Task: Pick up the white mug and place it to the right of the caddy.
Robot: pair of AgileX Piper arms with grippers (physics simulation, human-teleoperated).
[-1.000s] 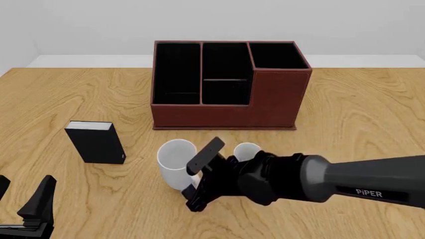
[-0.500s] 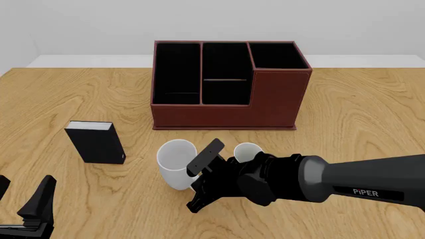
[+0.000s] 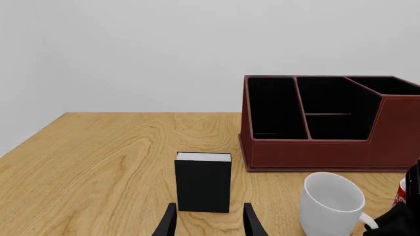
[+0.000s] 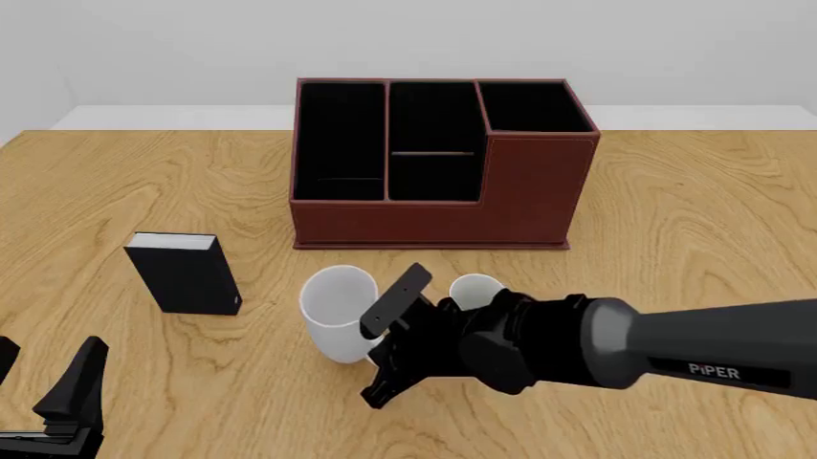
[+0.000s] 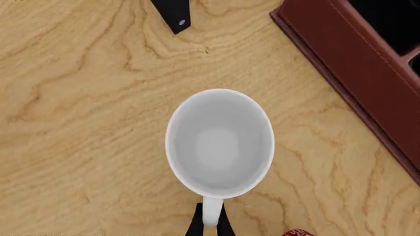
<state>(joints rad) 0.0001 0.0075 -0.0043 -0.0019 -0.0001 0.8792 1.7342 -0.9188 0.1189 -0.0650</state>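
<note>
The white mug point(image 4: 336, 308) stands upright on the wooden table, in front of the dark red-brown caddy point(image 4: 523, 191) and left of its taller end. My right gripper point(image 4: 378, 352) comes in from the right and is shut on the mug's loop handle. From above, the right wrist view shows the white mug point(image 5: 220, 142) with thin fingertips point(image 5: 195, 225) on both sides of its handle, and the caddy point(image 5: 347, 69) beyond. My left gripper point(image 4: 41, 381) rests open and empty at the near left corner. The left wrist view has the white mug point(image 3: 330, 204) and the caddy point(image 3: 394, 140).
A small black book-like box point(image 4: 187, 273) stands upright left of the white mug, straight ahead of my left gripper point(image 3: 210, 223). A narrower red mug point(image 4: 475, 289) with a white inside sits just right of the white mug, partly behind my right arm.
The white mug and my right gripper have edged very slightly to the left. The left arm, the caddy and the black box have not moved.
</note>
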